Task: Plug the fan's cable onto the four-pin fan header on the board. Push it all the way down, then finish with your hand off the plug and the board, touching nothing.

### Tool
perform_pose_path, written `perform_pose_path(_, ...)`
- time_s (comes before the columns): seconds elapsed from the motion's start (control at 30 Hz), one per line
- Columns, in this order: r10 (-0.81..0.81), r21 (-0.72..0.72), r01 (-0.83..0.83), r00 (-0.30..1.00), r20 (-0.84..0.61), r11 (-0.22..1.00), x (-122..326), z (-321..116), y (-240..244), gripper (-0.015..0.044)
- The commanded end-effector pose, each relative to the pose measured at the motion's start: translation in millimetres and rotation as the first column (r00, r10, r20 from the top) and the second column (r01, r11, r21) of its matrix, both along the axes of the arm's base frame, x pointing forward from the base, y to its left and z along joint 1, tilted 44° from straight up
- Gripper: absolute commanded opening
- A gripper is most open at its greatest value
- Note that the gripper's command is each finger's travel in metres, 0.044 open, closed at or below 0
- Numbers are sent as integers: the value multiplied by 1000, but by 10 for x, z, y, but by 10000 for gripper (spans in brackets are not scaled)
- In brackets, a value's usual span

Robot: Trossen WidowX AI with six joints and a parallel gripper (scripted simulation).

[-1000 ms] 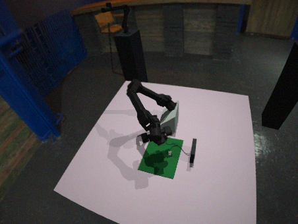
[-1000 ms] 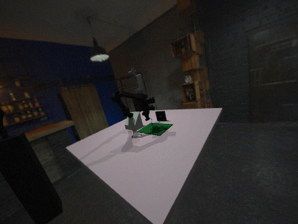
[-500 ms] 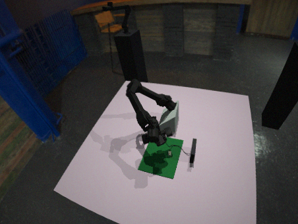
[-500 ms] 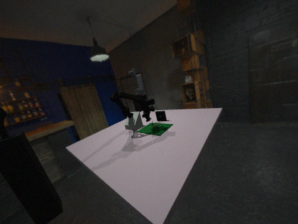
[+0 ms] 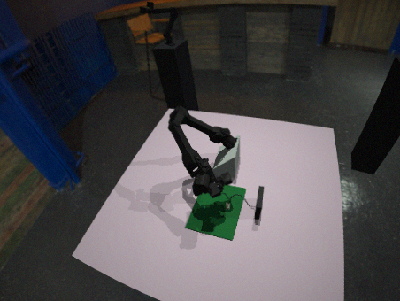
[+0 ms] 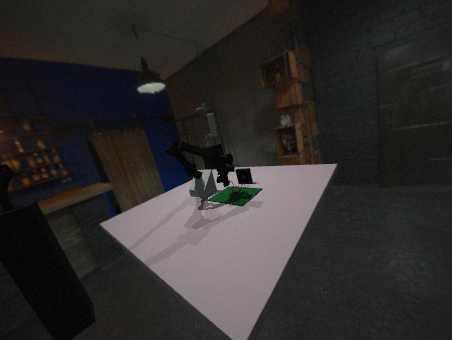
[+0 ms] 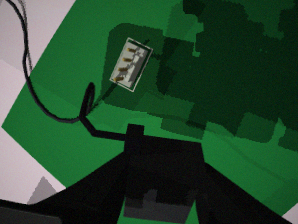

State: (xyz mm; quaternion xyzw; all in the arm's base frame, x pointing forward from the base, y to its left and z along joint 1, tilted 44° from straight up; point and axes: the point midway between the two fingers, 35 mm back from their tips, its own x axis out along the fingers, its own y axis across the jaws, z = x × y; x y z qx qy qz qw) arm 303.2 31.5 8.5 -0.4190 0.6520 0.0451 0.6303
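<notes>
My gripper (image 5: 218, 193) (image 6: 226, 183) (image 7: 163, 165) is shut on the black plug (image 7: 164, 152) of the fan cable, held above the green board (image 5: 227, 229) (image 6: 221, 197) (image 7: 50, 80). The pale four-pin header (image 5: 228, 205) (image 7: 131, 65) stands on the board, apart from the plug. In the wrist view it lies beyond the plug, up and a little left, tilted in the picture, with its pins showing. The black cable (image 7: 95, 134) leaves the plug's left side, makes a small loop and runs to the upper left. The fan (image 5: 259, 204) (image 6: 244, 175) stands upright beside the board. The plug's underside is hidden.
A pale, slanted block (image 5: 235, 165) (image 6: 202, 186) stands beside the board, close to the arm. The pinkish-white table top (image 5: 292, 252) (image 6: 235, 260) carries the board, block and fan. The arm's shadow covers part of the board.
</notes>
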Motion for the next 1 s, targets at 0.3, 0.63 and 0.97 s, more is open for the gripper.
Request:
perform_pose_path(0.3, 7, 125, -9, 1000, 14, 992, -8, -143, -40, 0)
perform_pose_path(0.63, 19, 217, -27, 999, 40, 976, 2, -235, -63, 0)
perform_pose_path(0.97, 36, 301, -58, 996, 78, 952, 18, -304, -84, 0)
